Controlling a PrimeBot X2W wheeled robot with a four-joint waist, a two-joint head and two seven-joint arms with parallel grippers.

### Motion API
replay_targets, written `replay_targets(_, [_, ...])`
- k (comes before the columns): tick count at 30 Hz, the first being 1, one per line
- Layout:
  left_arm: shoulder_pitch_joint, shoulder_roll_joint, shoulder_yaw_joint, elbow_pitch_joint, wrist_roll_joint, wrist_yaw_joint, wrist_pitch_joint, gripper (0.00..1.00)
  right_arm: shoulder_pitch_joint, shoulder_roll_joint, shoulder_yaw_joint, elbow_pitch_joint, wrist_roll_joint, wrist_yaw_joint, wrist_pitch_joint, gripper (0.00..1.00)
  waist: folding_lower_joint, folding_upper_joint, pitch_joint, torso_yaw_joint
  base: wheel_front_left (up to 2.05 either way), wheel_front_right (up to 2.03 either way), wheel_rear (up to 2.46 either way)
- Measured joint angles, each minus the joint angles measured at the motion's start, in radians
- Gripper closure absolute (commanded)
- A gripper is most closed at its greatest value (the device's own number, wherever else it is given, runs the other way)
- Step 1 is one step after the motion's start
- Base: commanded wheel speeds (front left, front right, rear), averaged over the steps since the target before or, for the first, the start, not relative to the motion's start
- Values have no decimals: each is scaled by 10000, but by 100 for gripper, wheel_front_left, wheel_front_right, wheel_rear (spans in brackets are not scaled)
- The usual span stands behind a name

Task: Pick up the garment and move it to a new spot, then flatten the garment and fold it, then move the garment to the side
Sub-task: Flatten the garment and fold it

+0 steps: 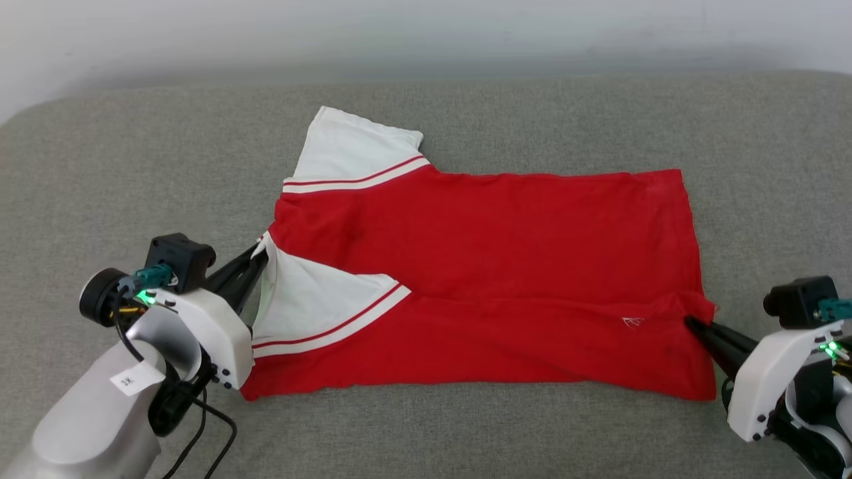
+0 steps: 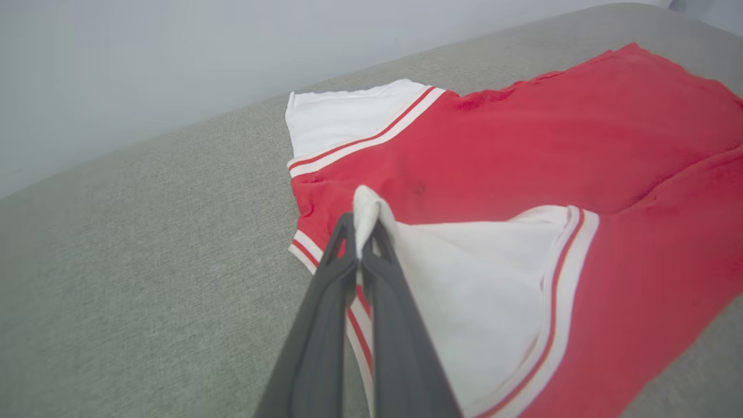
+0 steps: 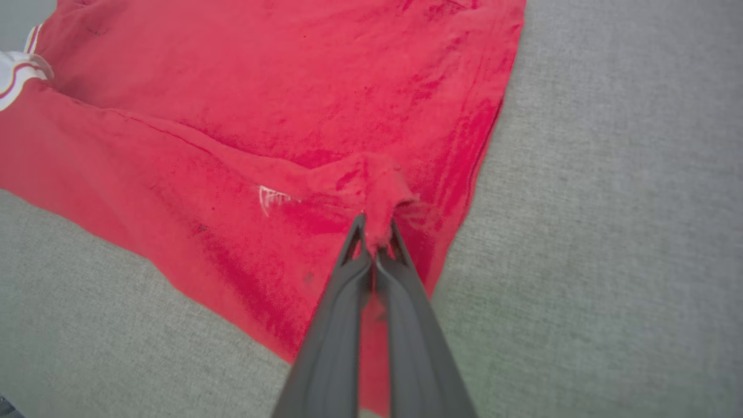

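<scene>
**While both hands pinch its ends, the garment point(image 1: 506, 266) lies spread over grey upholstery point(image 1: 466, 432)**

Where the coarse, woven grey padding fills the middle of the head view, the soft red jersey knit lies sideways. Its collar end is at centre left and its straight hem at the right. The lower long edge is turned up over the body, which leaves a shallow diagonal crease and a few ripples. The far sleeve point(image 1: 353, 150), white and roughly rectangular, lies flat at upper centre, edged with red-and-white striped trim. The near sleeve point(image 1: 313, 299) forms a white triangle folded onto the red cloth. A small white stitched logo point(image 1: 632, 322) sits near the hem.

At lower left, the left hand point(image 1: 259, 256) has its slim, matte dark fingers pressed together on a bunched white tip of the near sleeve. At lower right, the right hand point(image 1: 693, 324) is clamped on a puckered red tuft by the hem, and the cloth rises in a small peak there.
</scene>
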Motion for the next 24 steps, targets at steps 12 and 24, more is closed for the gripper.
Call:
replay_targets(12, [-1121, -635, -1252, 2433, -322, -134, -412, 100, -1550, 291, 809, 1741, 102, 0, 71, 100, -1, 0, 750, -123, 0, 0, 0])
replay_targets(24, [-1778, -788, -2297, 3607, -1181, -134, -1083, 0, -1770, 351, 1430, 2268, 385, -2, -796, 0, -1, 0, 218, 12, 0, 0, 0])
